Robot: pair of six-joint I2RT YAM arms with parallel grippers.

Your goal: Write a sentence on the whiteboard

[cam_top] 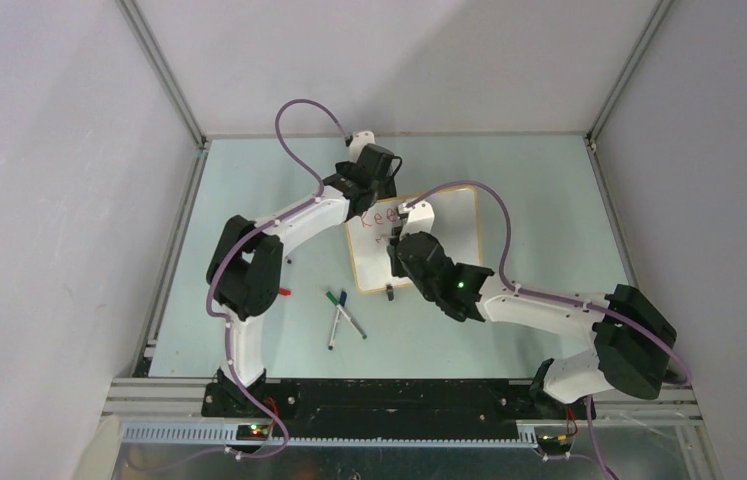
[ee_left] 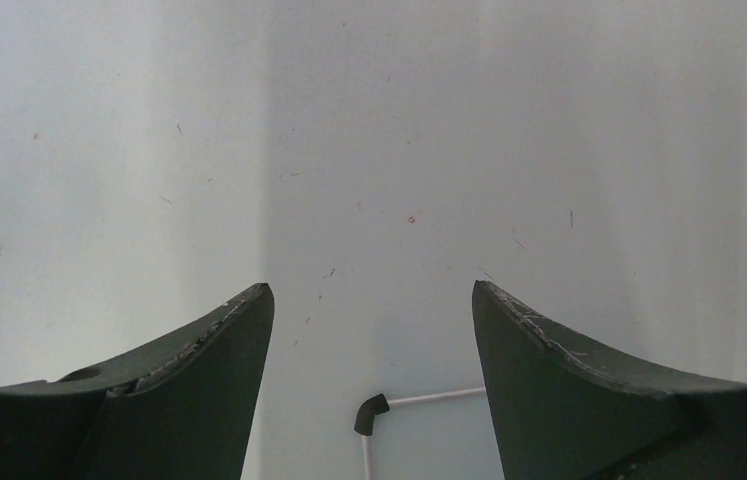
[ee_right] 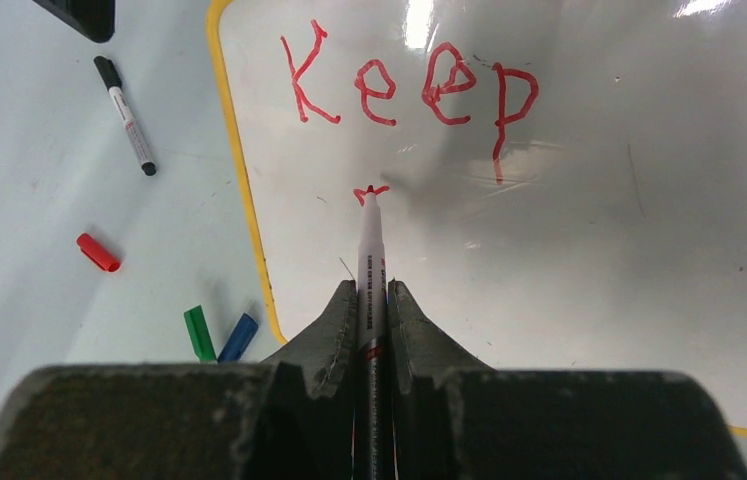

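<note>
Red looping sentence (ee_right: 376, 90) on glossy round-cornered whiteboard (ee_right: 599, 280), slim white marker (ee_right: 369, 255).

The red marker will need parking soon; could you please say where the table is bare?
Bare table runs right of the whiteboard to the side rail, and in the far left corner. Crowded: beside the board's near left corner (red cap, green marker, blue marker) and over the board, where the right pincer holds the red marker.

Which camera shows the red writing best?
Right wrist: the red writing, "Keep", reads large and sharp above the marker. Top view shows it tiny, partly behind the right arm. Left wrist shows none.
</note>
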